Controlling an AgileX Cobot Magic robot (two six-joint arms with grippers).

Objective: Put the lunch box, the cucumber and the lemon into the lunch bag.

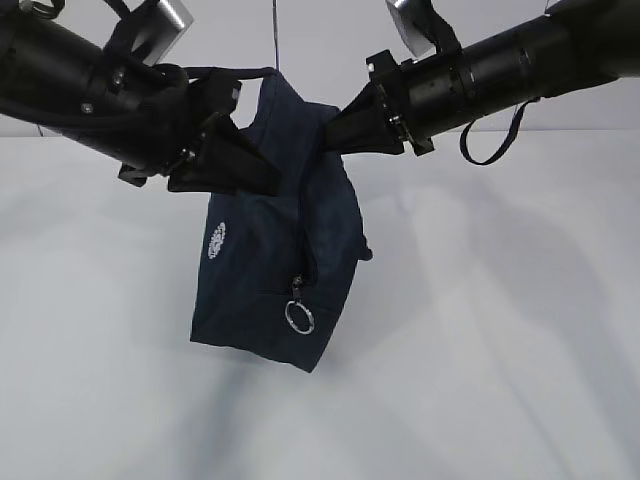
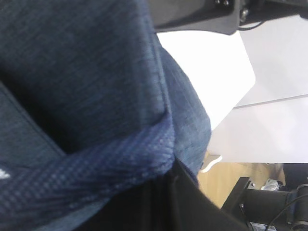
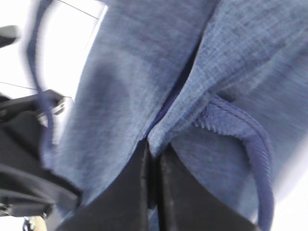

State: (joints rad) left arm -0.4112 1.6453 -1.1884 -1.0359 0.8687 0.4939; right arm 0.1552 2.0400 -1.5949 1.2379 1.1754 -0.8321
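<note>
— What lies under me here besides the job's own things?
— A white table (image 1: 520,330), plain and matte, running from near to far and out to both sides.
— And past its far edge?
— A pale wall (image 1: 320,40); off to one side, a light wooden floor (image 2: 231,183).

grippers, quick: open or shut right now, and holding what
Left gripper: shut on the lunch bag, held off the table.
Right gripper: shut on the bag's top fabric.
</note>
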